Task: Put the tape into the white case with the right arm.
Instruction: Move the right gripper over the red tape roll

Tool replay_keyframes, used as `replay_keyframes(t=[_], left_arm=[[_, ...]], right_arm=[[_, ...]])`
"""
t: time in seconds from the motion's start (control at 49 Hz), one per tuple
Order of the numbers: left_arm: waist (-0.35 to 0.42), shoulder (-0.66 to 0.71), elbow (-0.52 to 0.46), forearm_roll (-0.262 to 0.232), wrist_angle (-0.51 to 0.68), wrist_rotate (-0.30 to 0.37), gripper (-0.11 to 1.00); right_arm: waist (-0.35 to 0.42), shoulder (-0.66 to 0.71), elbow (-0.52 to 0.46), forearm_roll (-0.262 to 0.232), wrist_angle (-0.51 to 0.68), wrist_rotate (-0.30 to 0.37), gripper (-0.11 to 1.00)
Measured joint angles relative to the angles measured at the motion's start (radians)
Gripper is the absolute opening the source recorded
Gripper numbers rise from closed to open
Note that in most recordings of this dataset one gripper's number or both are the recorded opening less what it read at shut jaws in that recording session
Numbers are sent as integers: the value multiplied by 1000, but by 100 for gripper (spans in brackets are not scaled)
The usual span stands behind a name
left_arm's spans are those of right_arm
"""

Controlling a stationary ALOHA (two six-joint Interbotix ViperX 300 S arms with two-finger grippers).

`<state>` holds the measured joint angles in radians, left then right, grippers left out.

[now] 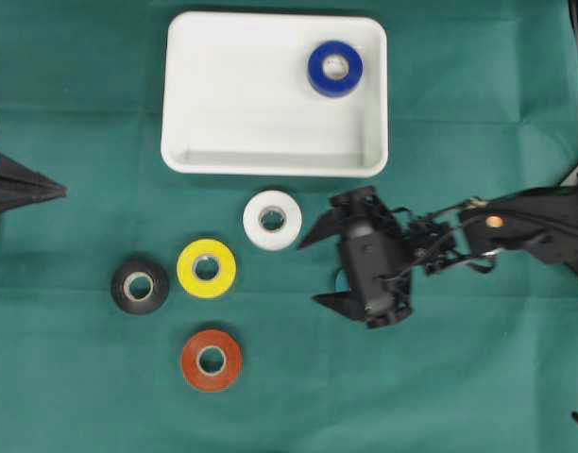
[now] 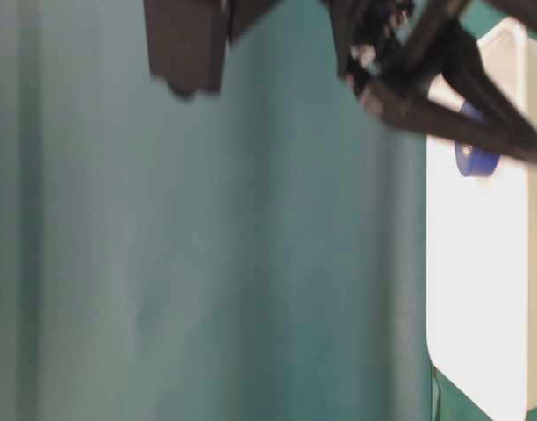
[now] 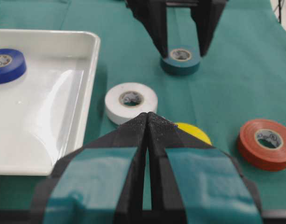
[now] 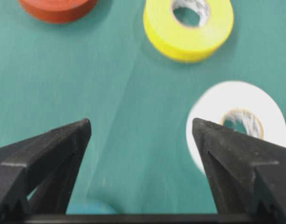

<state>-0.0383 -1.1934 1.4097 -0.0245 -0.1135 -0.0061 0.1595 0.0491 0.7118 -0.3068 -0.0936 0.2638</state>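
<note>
Right claw [image 1: 314,268] spread wide, holding nothing, hanging over a teal tape roll [image 3: 180,60] lying flat on the counter between its fingers. White case [image 1: 270,160] lies just beyond, one blue roll [image 1: 334,68] inside. Left claw [image 3: 147,122] pressed together, farther off.
</note>
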Motion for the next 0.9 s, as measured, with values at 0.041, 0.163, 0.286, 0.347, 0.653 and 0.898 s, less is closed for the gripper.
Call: replay_keyframes(t=[0.041,0.163,0.286,0.347,0.653,0.898], left_arm=[[0,0,2,0,0,0,0],[0,0,9,0,0,-2,0],[2,0,15,2,-2,0,0],[2,0,15,2,0,0,0],[2,0,21,0,0,0,0],[0,-2,25,0,0,0,0]], right_arm=[[5,21,-28,0,6,0,62],[17,95,-117,2,26,2,62],[28,153,-195,0,40,2,62],[31,186,-241,0,48,2,62],[58,295,-390,0,58,2,62],[75,345,-468,0,58,2,62]])
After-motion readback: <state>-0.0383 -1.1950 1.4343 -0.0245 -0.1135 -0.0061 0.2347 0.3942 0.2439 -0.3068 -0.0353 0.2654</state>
